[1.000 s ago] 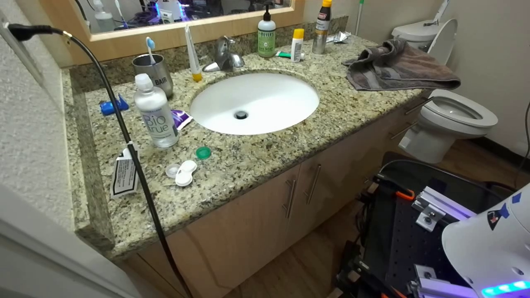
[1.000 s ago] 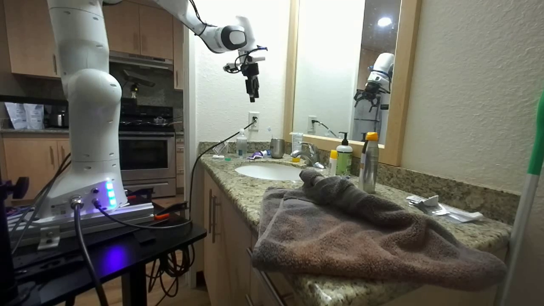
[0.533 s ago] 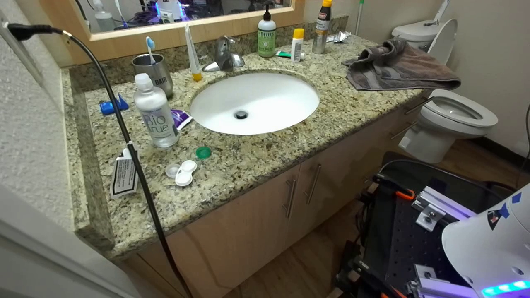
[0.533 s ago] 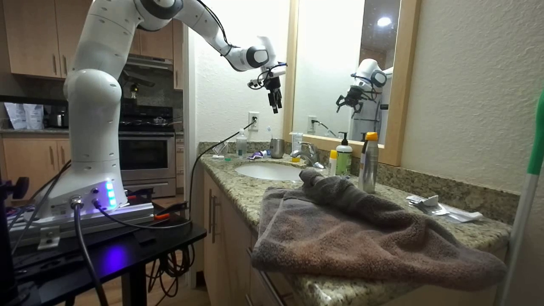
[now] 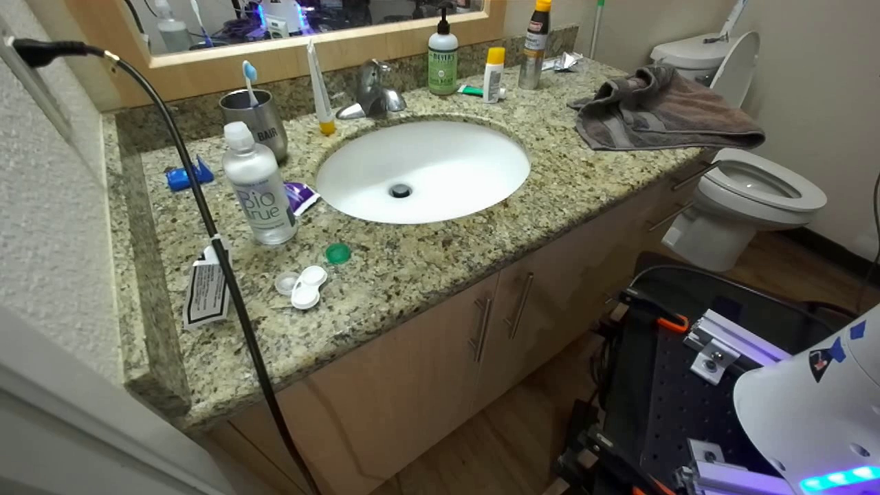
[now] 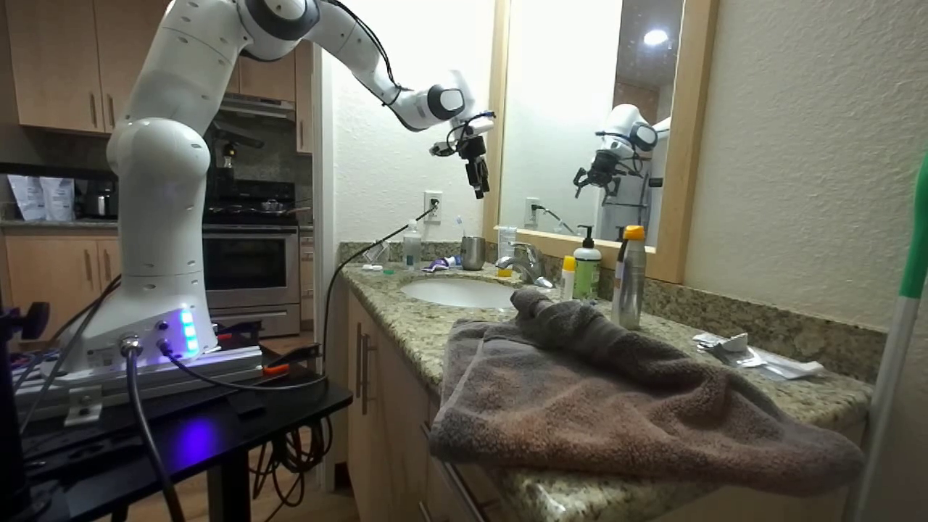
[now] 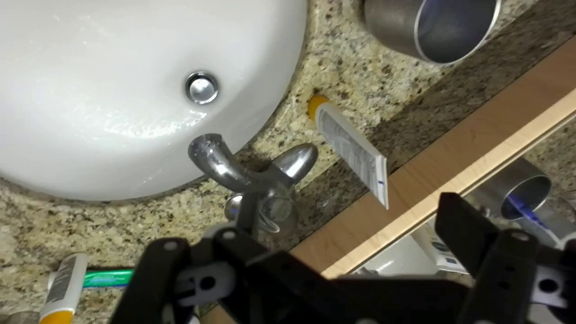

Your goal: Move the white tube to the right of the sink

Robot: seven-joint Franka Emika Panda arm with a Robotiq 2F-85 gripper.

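The white tube [image 5: 319, 86] stands upright on its yellow cap beside the faucet, at the back edge of the sink [image 5: 454, 165]. It also shows in an exterior view [image 6: 507, 243], and the sink [image 6: 457, 291] is in front of it there. In the wrist view the tube [image 7: 351, 141] lies between the steel cup and the faucet, with the sink [image 7: 112, 81] at upper left. My gripper [image 7: 351, 209] is open, its fingers wide apart with nothing between them. In an exterior view the gripper [image 6: 479, 190] hangs above the back of the counter, higher than the tube and apart from it.
The faucet [image 5: 373, 93], steel cup [image 5: 256, 117] with a toothbrush and mirror frame [image 7: 405, 180] are close to the tube. A clear bottle [image 5: 258, 185] stands nearer. A green soap bottle [image 5: 442, 58], yellow-capped bottle [image 5: 493, 79], spray can [image 5: 533, 55] and towel [image 5: 660, 113] lie beyond the faucet.
The arm has reached forward and down, carrying the gripper toward the mirror and lower over the counter. Most of this motion came early. The tube and other objects have not moved.
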